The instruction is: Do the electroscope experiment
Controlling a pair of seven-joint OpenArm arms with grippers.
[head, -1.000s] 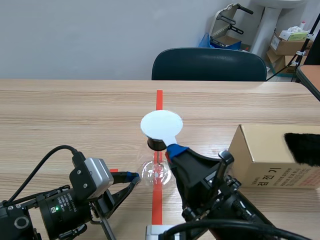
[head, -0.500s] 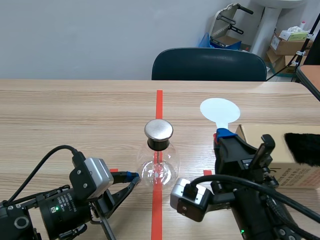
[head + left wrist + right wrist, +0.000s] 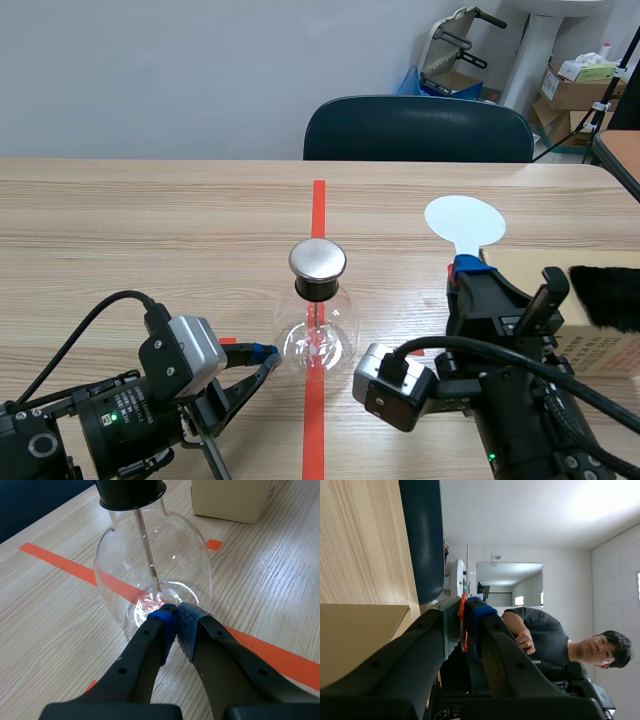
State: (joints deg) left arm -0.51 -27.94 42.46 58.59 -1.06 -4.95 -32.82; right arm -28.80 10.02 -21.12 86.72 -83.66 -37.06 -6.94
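**Paddle away from the electroscope**

Scene view: the right claw (image 3: 468, 268) grips the white paddle (image 3: 463, 220) flat, well right of the electroscope (image 3: 318, 335). I judge it should approach the metal cap (image 3: 317, 259) slowly. The surface (image 3: 150, 230) is wooden, with a chair (image 3: 418, 128) behind.
Left wrist view: the left claw (image 3: 175, 612) is closed, its tips touching the electroscope.
Right wrist view: the paddle handle is clamped.

Scene camera looks from between the arms toward the chair (image 3: 418, 128); left wrist camera crowds the flask (image 3: 152, 575) (both show it); right's lies sideways.
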